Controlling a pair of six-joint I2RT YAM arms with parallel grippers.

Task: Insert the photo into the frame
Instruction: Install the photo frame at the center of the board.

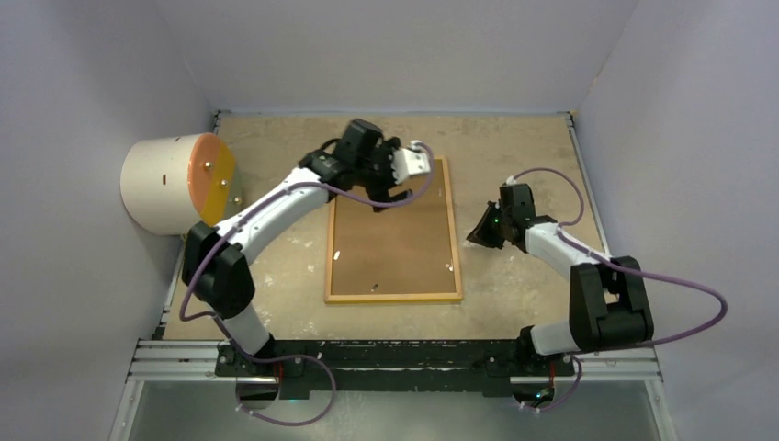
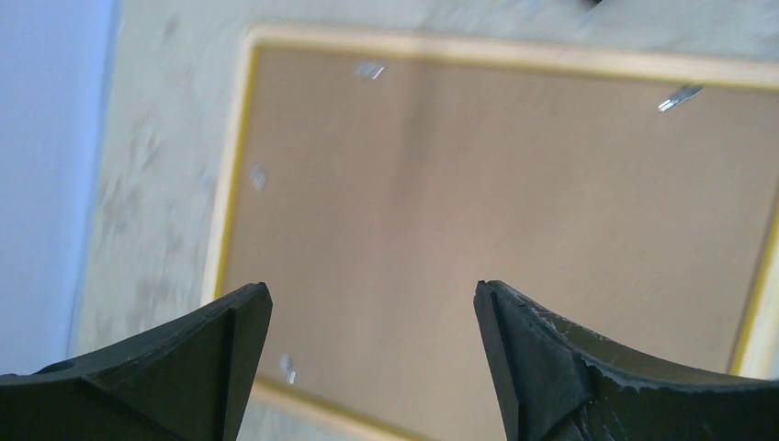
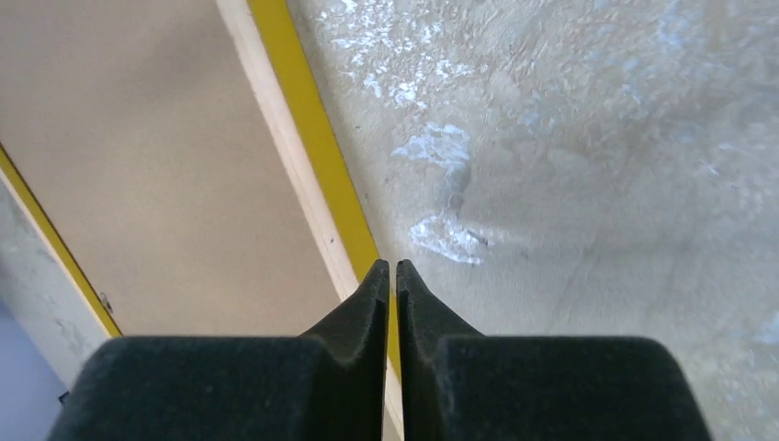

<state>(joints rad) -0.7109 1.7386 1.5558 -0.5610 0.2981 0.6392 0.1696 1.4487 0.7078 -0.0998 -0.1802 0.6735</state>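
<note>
From the silver aluminium rail [image 1: 174, 358], white-shelled, black-jointed left arm [image 1: 271, 204] and right arm [image 1: 558, 246] carry purple cables [image 1: 724, 310] and matte black wedge fingers [image 2: 193, 367].

frame [image 1: 393, 297]: pale bare wood rails, yellow painted outer edge. backing board [image 1: 390, 243]: matt brown fibreboard, smooth. retaining tabs [image 2: 369, 70]: shiny metal. table [image 1: 514, 147]: rough, matt, scuffed with white patches.

The frame [image 1: 395, 297] lies flat and back side up in the middle of the counter [image 1: 514, 147], its long sides running near to far. Its rim is light wood with a yellow outer edge. A plain brown board [image 1: 395, 248] fills the opening, with small metal tabs [image 2: 369, 70] along its edges.
</note>
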